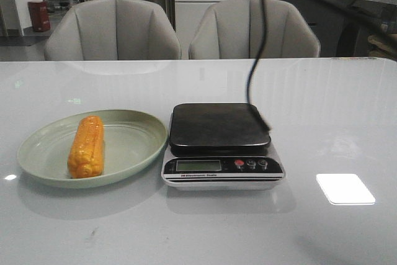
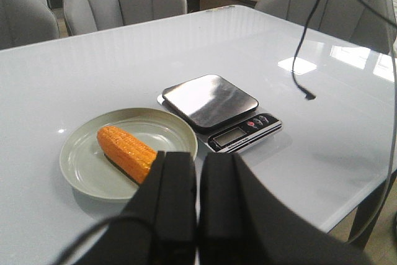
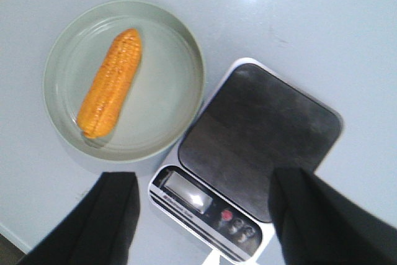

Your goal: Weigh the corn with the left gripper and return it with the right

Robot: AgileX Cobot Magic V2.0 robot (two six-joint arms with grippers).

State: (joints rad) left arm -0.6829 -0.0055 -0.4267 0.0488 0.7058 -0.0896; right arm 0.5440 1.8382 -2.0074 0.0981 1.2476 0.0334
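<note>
The corn is an orange-yellow cob lying in a pale green plate at the table's left. It also shows in the left wrist view and the right wrist view. A kitchen scale with a dark bare platform stands right of the plate. My left gripper is shut and empty, held above the table on the near side of the plate. My right gripper is open and empty, high over the scale's display. Neither gripper shows in the front view.
Two grey chairs stand behind the table's far edge. A dark cable hangs down over the scale's back right. A bright light patch lies on the glossy white table at the right.
</note>
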